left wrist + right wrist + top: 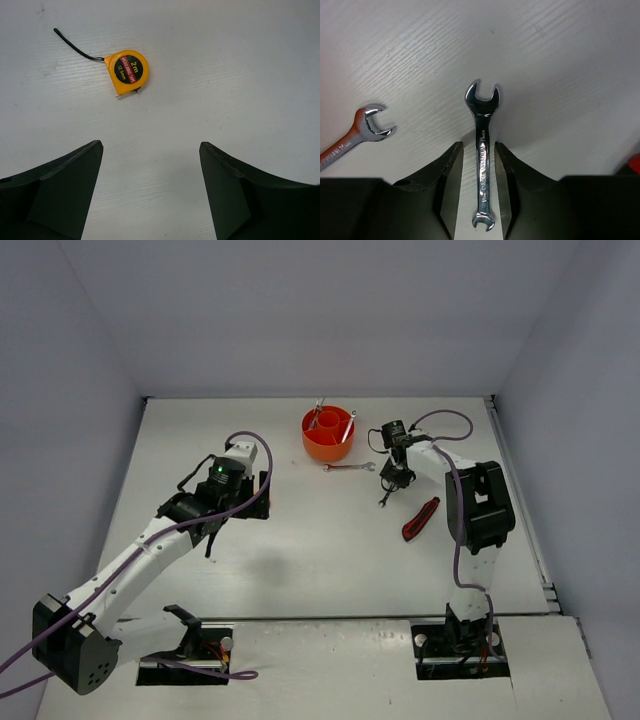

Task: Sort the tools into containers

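Closest to the right wrist camera we find the right gripper [478,147], set low over the table [300,560]. Its jaws stand narrowly apart, one finger on each side of the shaft of a silver wrench [481,125] that lies flat. A strip of table shows between the shaft and one finger. On the other side we cannot tell whether finger and shaft touch. A second wrench [365,120] lies apart from it, near the orange tub [327,448]. Two more wrenches [348,426] lean tilted inside the tub, their ends above its rim; we cannot tell which compartments they occupy. A red-black utility knife [420,519] lies on the table just beside the right arm.

At the left wrist camera, the left gripper [151,147] has its jaws wide apart and holds nothing. Ahead of them the yellow-black tape measure [127,71] lies flat, well apart from the fingers, with its black strap [75,47] trailing away.
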Controlling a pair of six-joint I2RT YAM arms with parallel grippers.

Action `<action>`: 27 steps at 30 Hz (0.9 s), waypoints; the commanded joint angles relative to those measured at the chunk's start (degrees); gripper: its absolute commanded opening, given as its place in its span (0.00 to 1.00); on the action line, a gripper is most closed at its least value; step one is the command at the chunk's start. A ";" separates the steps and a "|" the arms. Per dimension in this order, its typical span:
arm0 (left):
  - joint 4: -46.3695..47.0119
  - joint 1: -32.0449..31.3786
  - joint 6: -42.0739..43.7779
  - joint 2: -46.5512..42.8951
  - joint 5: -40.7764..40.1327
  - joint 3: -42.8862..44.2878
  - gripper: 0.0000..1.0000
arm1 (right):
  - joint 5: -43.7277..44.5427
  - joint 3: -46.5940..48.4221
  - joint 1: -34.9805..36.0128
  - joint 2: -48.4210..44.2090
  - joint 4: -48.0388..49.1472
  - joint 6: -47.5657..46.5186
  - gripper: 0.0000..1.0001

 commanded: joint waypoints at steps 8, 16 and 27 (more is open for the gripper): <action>2.77 0.04 -0.06 -2.88 -1.70 -1.49 0.75 | -4.87 -1.16 -0.49 3.47 -4.63 0.98 0.07; 3.00 -0.04 1.42 -3.47 -2.97 -2.46 0.75 | -6.97 3.07 1.73 3.82 -4.27 -9.75 0.00; 4.78 0.04 3.14 -1.92 -1.53 -1.47 0.75 | -6.84 3.85 3.00 -3.98 2.85 -25.29 0.00</action>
